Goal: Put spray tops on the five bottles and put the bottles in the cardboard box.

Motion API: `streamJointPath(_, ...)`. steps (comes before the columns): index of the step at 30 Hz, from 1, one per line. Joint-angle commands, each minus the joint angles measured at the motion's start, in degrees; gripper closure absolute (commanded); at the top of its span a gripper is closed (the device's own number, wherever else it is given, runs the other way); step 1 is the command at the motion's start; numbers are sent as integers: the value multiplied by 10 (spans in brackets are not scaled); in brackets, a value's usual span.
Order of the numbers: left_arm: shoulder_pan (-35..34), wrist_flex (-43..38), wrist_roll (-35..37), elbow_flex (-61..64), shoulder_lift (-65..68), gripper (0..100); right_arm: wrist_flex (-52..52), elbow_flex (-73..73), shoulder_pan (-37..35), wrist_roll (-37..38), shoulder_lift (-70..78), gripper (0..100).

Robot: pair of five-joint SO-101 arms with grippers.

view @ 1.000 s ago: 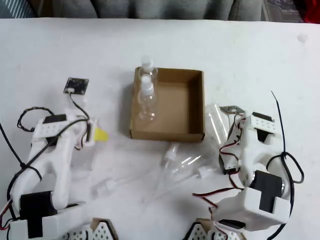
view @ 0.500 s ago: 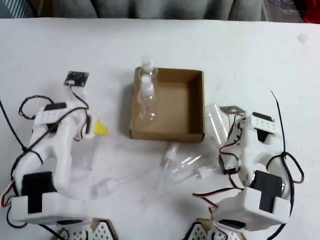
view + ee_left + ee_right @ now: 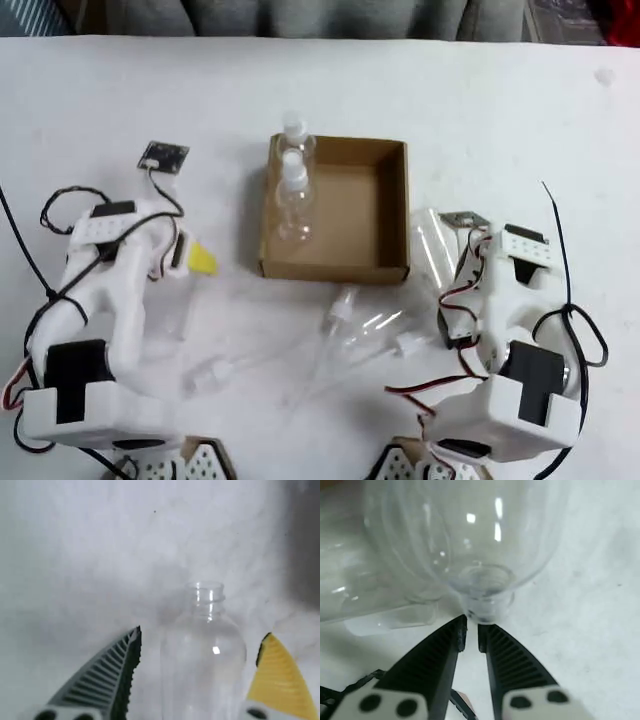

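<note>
- We judge the step in hand to be the left arm's grasp of an uncapped clear plastic bottle (image 3: 202,665). The left gripper (image 3: 202,634) stands wide open, with its ribbed grey finger (image 3: 107,675) on one side of the body and its yellow finger (image 3: 272,675) on the other. There is a gap on each side and nothing is gripped yet.
- To do this well, we would centre the body between the fingers before closing. We would squeeze the broad part below the shoulder and leave the threaded neck free for a spray top. Thin clear plastic probably dents and slips, so a gentle, square closure seems wise.
- The right gripper (image 3: 471,627) has its black fingers (image 3: 430,670) almost together, a thin slit between them, holding nothing. Its tips sit just short of the open neck of a second clear bottle (image 3: 485,555), and another clear body lies beside that one.
- The high view adds the layout. The brown cardboard box (image 3: 385,205) sits between the arms, with two capped bottles (image 3: 294,210) in line along the side nearer the left arm. Loose white spray tops (image 3: 344,302) and a further clear bottle lie on the white table (image 3: 520,110) in front of the box.
- From above, clear plastic on white makes the finger gaps hard to judge; the wrist views settle them and show the bare neck plainly.
</note>
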Motion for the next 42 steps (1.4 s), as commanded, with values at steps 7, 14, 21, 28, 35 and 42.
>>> streamJointPath(7,16,4,-14,-29,0,779,-2,1,-5,2,-19,983)
streamJointPath(14,12,35,-9,-84,61,940,-3,1,-5,2,-19,983)
streamJointPath(21,-27,74,-8,-133,84,979,0,-5,-2,2,-29,983)
streamJointPath(28,-30,74,-7,-134,84,979,-15,-46,-6,6,-71,983)
streamJointPath(35,-79,70,76,-146,84,979,29,-129,-13,8,-135,983)
streamJointPath(42,-108,69,92,-151,85,978,193,-182,-156,137,-241,983)
